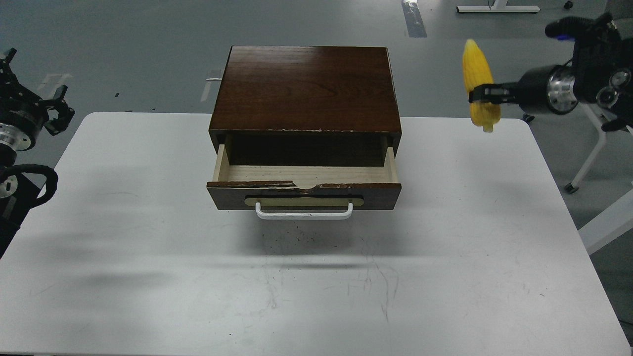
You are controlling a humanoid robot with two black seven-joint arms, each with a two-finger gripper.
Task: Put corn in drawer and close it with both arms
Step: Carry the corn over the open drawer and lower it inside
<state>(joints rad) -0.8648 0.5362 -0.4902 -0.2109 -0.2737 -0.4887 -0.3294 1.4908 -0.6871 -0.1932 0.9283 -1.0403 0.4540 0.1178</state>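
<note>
The yellow corn [477,74] hangs high in the air above the table's far right corner, held near its thick lower end, narrow tip up. My right gripper [482,94] is shut on it, its arm coming in from the upper right. The dark brown drawer [304,190] is pulled open from its cabinet [306,89] at the table's middle back; its pale wood inside is empty and its white handle [304,212] faces me. My left gripper [34,101] is open and empty, off the table's far left corner.
The white table [148,237] carries the cabinet only; its surface is scuffed in front of the drawer. A white chair frame [593,148] stands off the right edge, below my right arm. Grey floor lies beyond.
</note>
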